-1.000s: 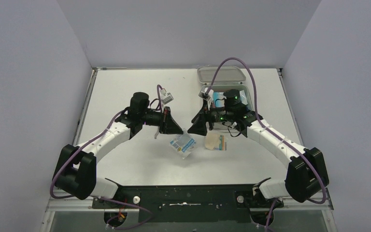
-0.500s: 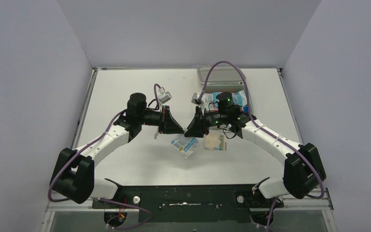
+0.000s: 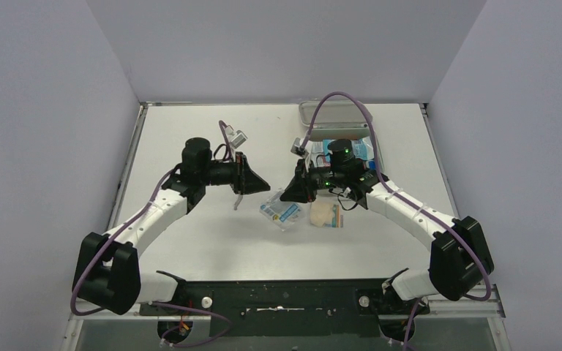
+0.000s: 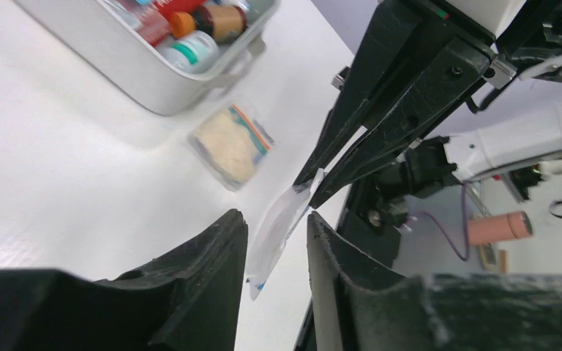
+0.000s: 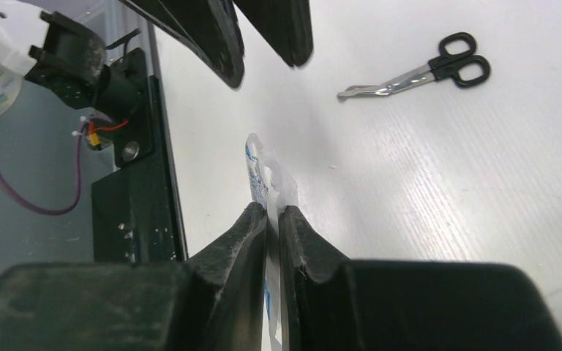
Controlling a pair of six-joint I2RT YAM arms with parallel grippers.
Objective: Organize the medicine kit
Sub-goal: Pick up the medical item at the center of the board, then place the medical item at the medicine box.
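Counted one kit (image 4: 124,69), open, at the upper left of the left wrist view. Placed it at upper right in the overhead view, near the desk's (image 3: 190,241) far edge, with its one lid (image 3: 334,113) lying open beyond it. Saw several small bottles (image 4: 194,51) inside; could not fix their number.

Counted two arms, meeting near the centre of the overhead view with claws almost tip to tip.

Found the right claw (image 5: 272,212) pressed together on one clear packet (image 5: 263,164) with blue print, pinching one edge and holding it edge-on. Found the left claw (image 4: 276,218) spread, drawn back, with a gap between its fingertips and the packet. Saw neither finger touching it.

Counted one tan pouch (image 3: 326,215), flat on the desk just right of the packet in the overhead view. Saw it between packet and kit in the left wrist view.

Counted one pair of black-handled scissors (image 5: 417,69), flat on the desk at the upper right of the right wrist view, well apart from the packet. Spotted them in the overhead view just below the left claw, left of centre.
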